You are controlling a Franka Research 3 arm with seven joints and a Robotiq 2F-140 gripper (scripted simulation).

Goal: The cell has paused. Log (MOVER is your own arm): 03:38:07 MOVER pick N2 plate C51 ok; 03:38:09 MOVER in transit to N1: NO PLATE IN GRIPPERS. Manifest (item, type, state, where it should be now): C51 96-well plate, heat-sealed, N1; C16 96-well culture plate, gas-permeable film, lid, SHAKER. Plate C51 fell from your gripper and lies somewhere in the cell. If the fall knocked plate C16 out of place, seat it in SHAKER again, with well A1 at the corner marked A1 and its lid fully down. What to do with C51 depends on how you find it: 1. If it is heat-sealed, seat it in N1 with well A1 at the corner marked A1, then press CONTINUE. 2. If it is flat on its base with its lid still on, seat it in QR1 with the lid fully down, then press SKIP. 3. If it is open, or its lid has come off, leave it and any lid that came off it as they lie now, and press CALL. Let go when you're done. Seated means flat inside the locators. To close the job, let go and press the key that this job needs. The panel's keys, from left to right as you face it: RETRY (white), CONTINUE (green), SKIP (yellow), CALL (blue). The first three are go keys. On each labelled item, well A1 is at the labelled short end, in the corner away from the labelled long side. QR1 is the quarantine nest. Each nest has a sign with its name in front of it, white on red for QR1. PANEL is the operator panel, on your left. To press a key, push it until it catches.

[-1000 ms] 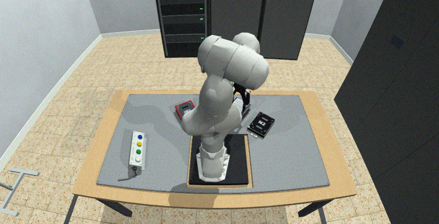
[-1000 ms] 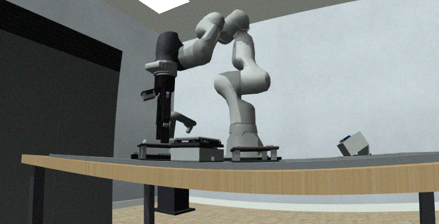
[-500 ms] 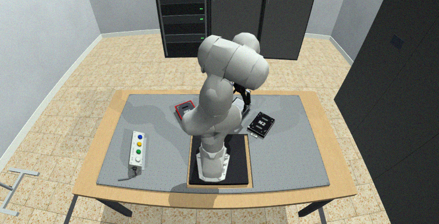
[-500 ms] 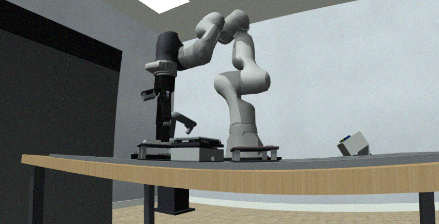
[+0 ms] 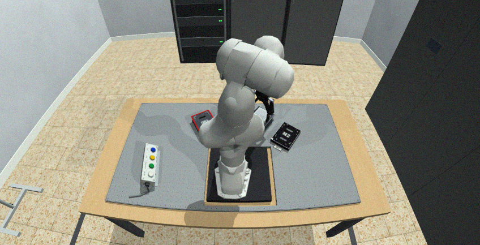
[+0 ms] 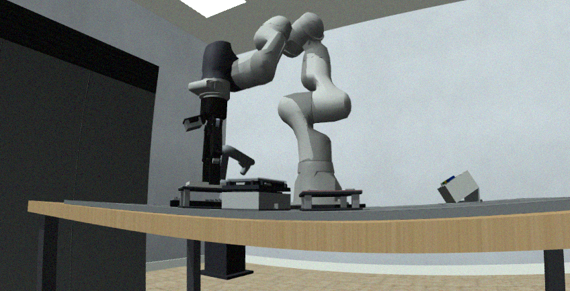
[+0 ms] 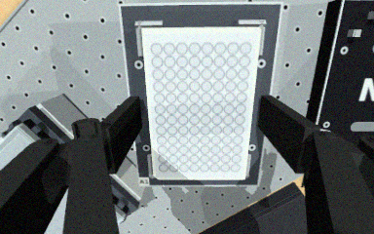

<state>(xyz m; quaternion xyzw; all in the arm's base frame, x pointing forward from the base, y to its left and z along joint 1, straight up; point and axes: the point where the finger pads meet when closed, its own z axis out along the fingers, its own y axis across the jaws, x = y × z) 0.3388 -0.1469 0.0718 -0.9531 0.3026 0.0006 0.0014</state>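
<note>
Wrist view: tool [image 7: 199,124] spread open (holding nothing), its fingers flanking the sealed plate [image 7: 201,102].

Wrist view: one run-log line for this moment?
jaws: open, off plate | sealed plate: flat in nest beside N2 nest | gripper: above plate

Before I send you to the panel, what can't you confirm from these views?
- Shaker plate C16: the arm covers it in the top view; the wrist view cuts it off at the left edge.
- Sealed plate: no label is visible, so its A1 corner is unconfirmed; the nest's small corner mark is unreadable.
- That nest's name sign: outside the wrist view.
- Open gripper: whether its fingers are clear of the plate's height.
- Panel keys: too small in the exterior view.
</note>
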